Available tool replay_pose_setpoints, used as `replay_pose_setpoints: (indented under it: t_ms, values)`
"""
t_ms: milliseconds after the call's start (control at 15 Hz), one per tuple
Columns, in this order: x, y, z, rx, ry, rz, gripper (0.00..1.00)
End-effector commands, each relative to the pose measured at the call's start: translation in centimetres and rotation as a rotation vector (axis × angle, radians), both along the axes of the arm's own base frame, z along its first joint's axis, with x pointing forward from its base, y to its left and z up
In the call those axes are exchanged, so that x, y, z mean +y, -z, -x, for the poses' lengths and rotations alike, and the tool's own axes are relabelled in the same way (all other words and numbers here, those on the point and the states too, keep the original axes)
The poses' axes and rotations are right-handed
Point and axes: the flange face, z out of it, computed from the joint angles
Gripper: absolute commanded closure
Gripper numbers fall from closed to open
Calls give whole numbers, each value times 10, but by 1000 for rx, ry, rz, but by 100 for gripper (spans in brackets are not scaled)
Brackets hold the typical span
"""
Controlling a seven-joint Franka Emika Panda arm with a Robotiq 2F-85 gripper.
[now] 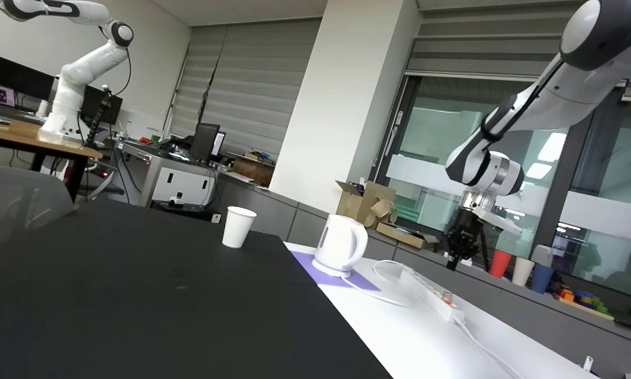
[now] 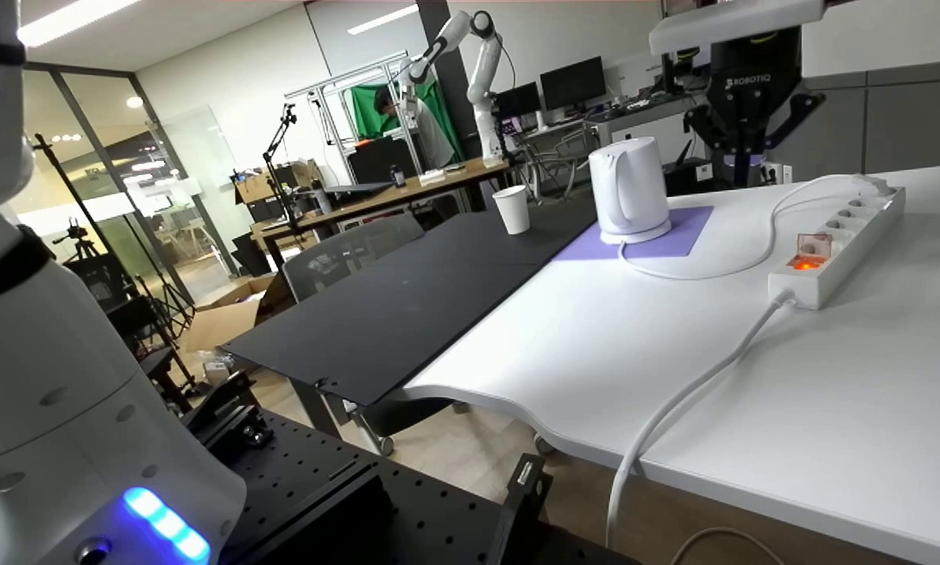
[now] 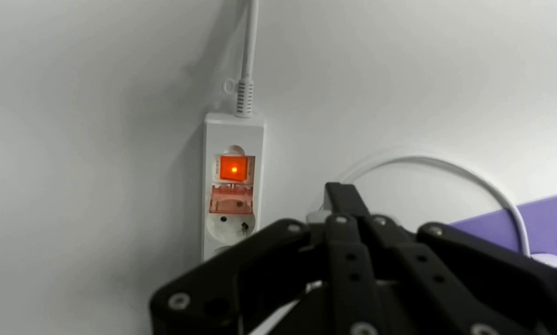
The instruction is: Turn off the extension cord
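"Extension cord [image 2: 847, 243], where?"
"On the white table [image 2: 595, 353]; in my wrist view it lies at nine o'clock from the gripper [image 3: 346, 200], apart from it."
"Its switch [image 3: 234, 168]?"
"Glowing orange, the see-through cover [image 3: 232, 201] standing open."
"Your fingers [image 3: 344, 207]?"
"Clenched against each other, above the table. I also see a purple mat [image 3: 515, 221] at three o'clock and, in both exterior views, a white kettle [image 2: 631, 188] on it."

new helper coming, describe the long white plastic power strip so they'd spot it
On the broad white table, a white plastic kettle stands on a purple sheet. Follow the kettle's white cord to the low power strip. Unlike the kettle, it has round sockets and a glowing orange switch.
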Motion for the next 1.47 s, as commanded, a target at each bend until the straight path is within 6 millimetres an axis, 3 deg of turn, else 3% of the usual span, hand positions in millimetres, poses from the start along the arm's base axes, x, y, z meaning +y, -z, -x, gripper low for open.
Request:
replay_pose_setpoints:
  t_ms: [0, 733, 1400]
  values:
    - [-1, 0, -1, 0, 0, 0, 100]
    - [-44, 69, 10, -14, 96, -32, 100]
    - [-49, 91, -2, -37, 102, -27, 100]
